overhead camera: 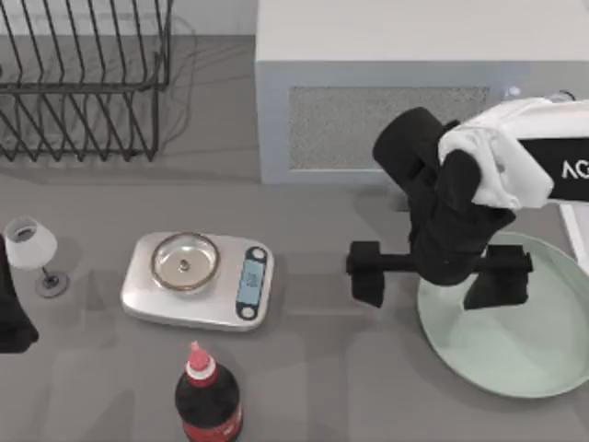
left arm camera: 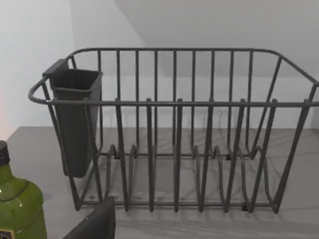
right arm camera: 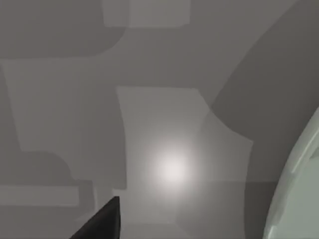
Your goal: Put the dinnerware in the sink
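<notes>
One big round plate [overhead camera: 520, 345], pale mint green with a low raised rim, lies flat at the bench's right edge near the front. Just above it, the right gripper [overhead camera: 437, 281] is spread wide, one finger [overhead camera: 366, 273] over the bare bench and the other over the plate. The left arm [overhead camera: 11, 308] waits at the left edge. Further back stands a grey-white microwave [overhead camera: 386, 120].

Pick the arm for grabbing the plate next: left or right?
Right. The right gripper hangs open straddling the rim of the large pale mint-green plate at the table's right; the left arm sits parked at the far left edge beside the small white table lamp.
</notes>
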